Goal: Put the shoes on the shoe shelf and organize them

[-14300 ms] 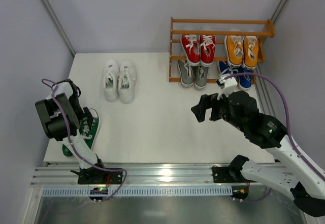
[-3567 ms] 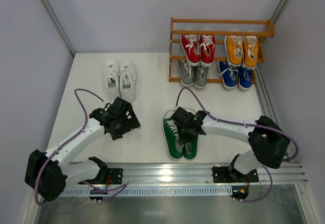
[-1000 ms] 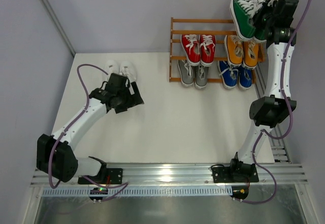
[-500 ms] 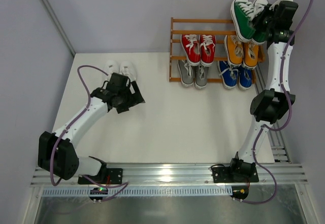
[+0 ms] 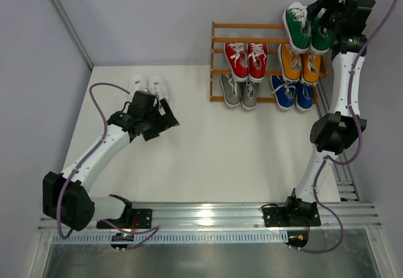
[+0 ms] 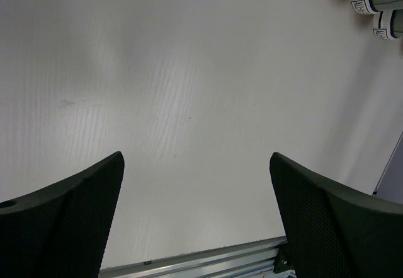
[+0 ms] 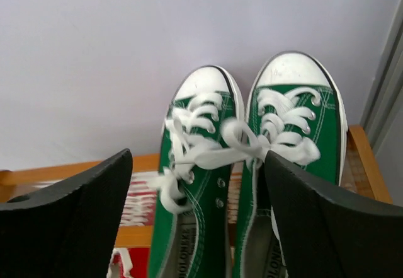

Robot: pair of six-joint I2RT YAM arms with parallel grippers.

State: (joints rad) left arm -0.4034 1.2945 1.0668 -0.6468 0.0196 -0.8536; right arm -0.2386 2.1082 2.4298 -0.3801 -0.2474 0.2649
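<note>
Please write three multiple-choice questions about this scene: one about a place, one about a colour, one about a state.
1. Where are the green shoes?
A) on the table
B) at the top right of the shelf
C) on its lowest tier

2. Which pair is off the shelf?
A) red
B) blue
C) white

3. How is the left gripper?
A) open
B) shut on a shoe
C) shut on a lace

Key: 1B, they show above the orange pair; 2C, the white shoes lie on the table; 3A, its fingers stand wide apart with only table between them.
</note>
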